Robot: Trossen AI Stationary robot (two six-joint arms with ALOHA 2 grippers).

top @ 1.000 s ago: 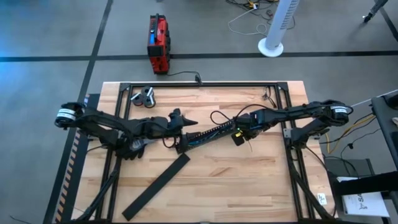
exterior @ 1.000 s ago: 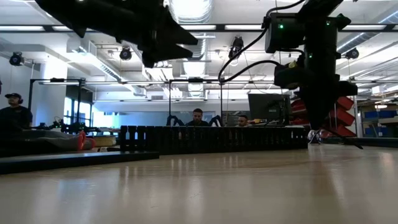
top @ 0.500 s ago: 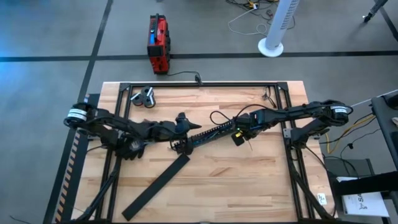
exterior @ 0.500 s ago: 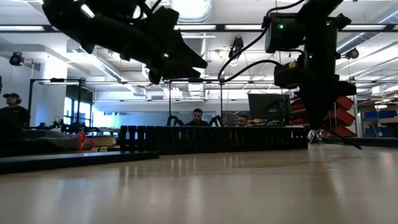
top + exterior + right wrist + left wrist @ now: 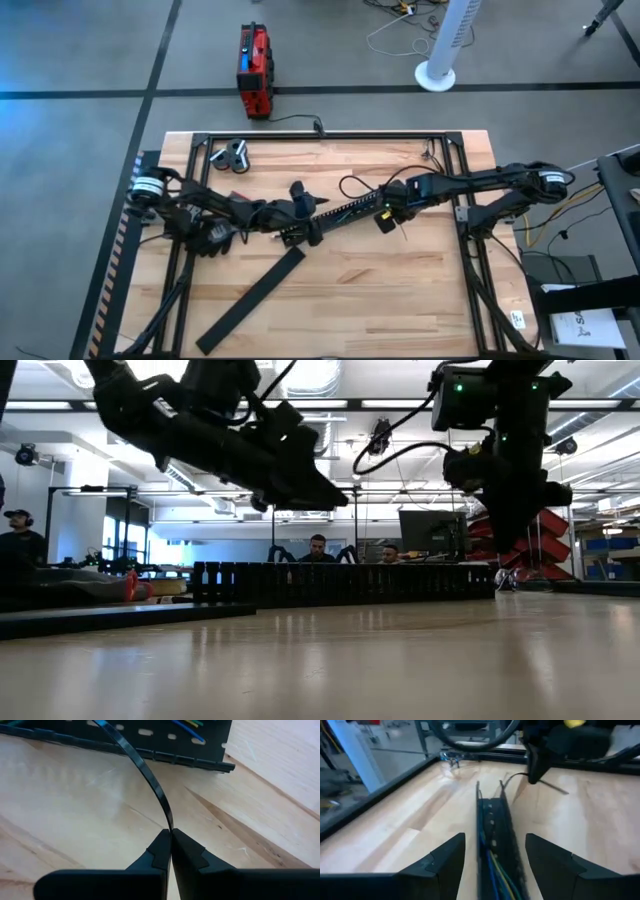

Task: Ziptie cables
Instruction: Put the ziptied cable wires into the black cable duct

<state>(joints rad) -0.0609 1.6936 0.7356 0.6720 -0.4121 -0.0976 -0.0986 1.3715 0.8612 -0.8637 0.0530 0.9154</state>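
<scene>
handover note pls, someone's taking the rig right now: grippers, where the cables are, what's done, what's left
Left gripper: open, fingers either side of the duct at its near end, holding nothing.
Right gripper: shut on a thin black ziptie strap that arcs up over the duct's other end.
Cables: blue, green and dark wires lying along the inside of the open duct. Duct lid lies off on the table.
Done: strap picked up and brought to the duct.
Left: no closed tie visible; loop, cinch.

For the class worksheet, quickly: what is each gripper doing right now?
Left gripper: open, straddling the duct holding the cables.
Right gripper: shut on a black zip tie.
</scene>
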